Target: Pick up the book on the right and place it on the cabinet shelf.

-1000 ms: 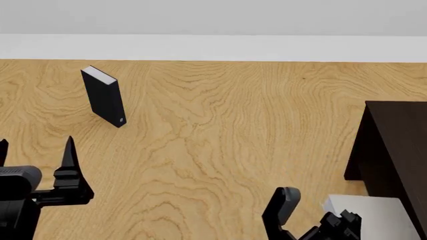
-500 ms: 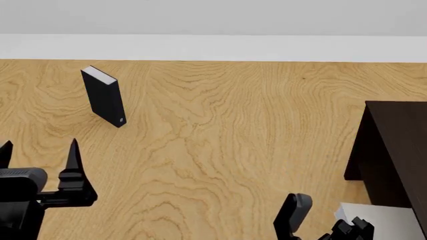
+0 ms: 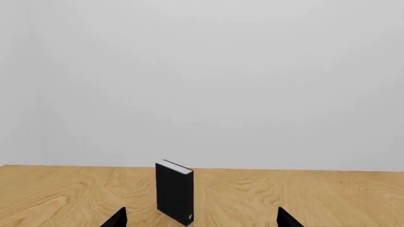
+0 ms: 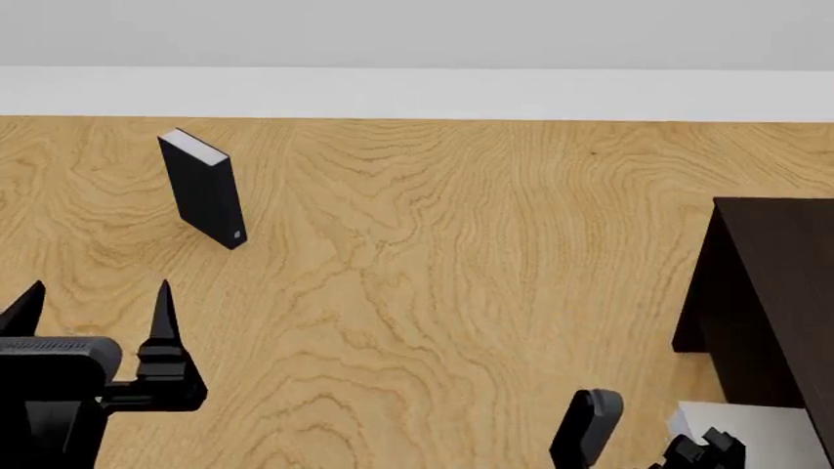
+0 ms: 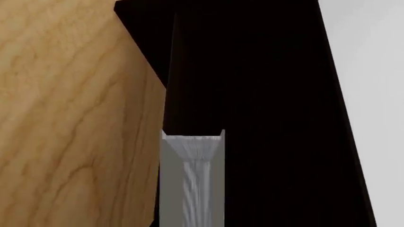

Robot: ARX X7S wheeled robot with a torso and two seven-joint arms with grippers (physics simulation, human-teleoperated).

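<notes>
Much of the right gripper [image 4: 651, 445] is running off the bottom edge of the head view, so only a grey-tipped finger and a dark knuckled mass are showing, and how its jaws are standing cannot be told from there. The book [image 4: 749, 430] is showing as a light-grey slab cut off at the lower right corner, touching that gripper's dark parts and lying just beside the cabinet shelf [image 4: 769, 293], which itself is being cropped by the right edge. In the right wrist view the book [image 5: 192, 182] is filling the lower middle, its white page edges facing the camera between grey covers, with the near-black cabinet shelf [image 5: 265, 94] looming behind it; the fingers are not showing there, so whether the book is being gripped cannot be confirmed. The left gripper [image 4: 92, 313] is hovering over the table with its two pointed fingers spread apart and nothing between them; in the left wrist view only its tips [image 3: 200, 218] are peeking in at the frame's edge. A black book [image 4: 205, 189] is standing upright on the wooden table [image 4: 431, 254], well apart from both grippers, with white pages on top and a small pale mark low on its spine. The table's light oak grain is stretching to a plain white wall [image 3: 202, 80].
</notes>
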